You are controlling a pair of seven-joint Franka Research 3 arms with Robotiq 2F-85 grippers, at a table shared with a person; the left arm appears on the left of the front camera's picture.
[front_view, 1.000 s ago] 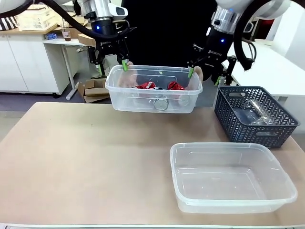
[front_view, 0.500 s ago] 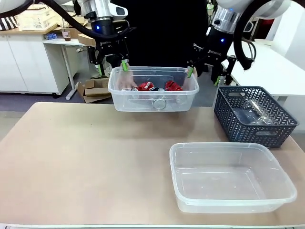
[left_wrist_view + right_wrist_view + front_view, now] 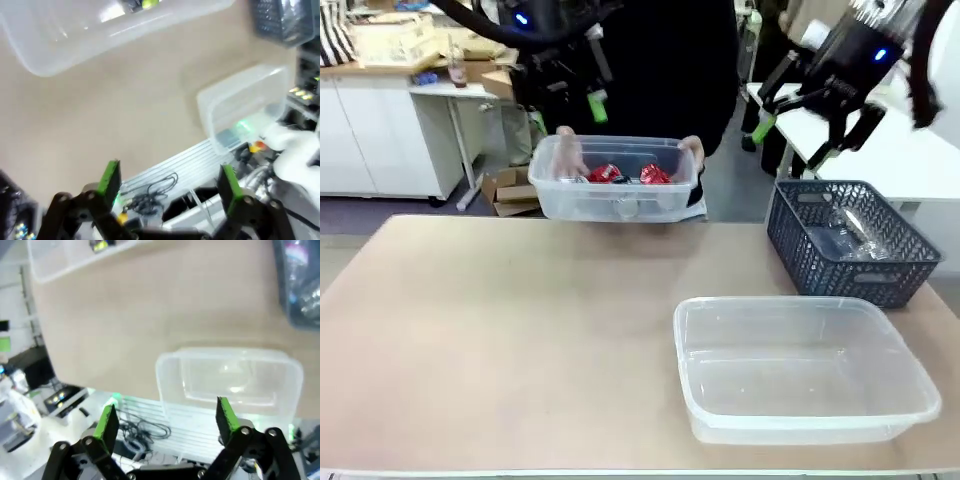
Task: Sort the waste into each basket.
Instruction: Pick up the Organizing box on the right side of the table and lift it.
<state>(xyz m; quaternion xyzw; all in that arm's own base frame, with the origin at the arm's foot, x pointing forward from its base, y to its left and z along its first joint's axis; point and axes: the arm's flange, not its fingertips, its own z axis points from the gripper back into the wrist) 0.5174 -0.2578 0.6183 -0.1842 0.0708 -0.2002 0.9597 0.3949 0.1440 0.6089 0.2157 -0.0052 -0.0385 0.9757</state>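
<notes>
A person's hands (image 3: 568,157) hold a small clear basket (image 3: 616,192) at the table's far edge. Red cans (image 3: 606,174) lie inside it. My left gripper (image 3: 567,110) hangs open above the basket's left end, not touching it. My right gripper (image 3: 805,128) is open too, raised off to the right above a dark blue basket (image 3: 850,245) that holds clear bottles (image 3: 847,232). A large clear basket (image 3: 805,370) stands at the front right with nothing in it. In the left wrist view my green pads (image 3: 110,177) stand wide apart over the table, as do the pads (image 3: 106,425) in the right wrist view.
The tan table (image 3: 500,330) has free room across its left half and middle. Behind it are white cabinets (image 3: 370,130) and cardboard boxes (image 3: 515,190) on the floor. The person in black stands at the far side.
Both grippers have let go of the small basket's ends and drawn up and apart, the right one far to the right. The person now holds the basket, a little higher in the picture and farther left.
</notes>
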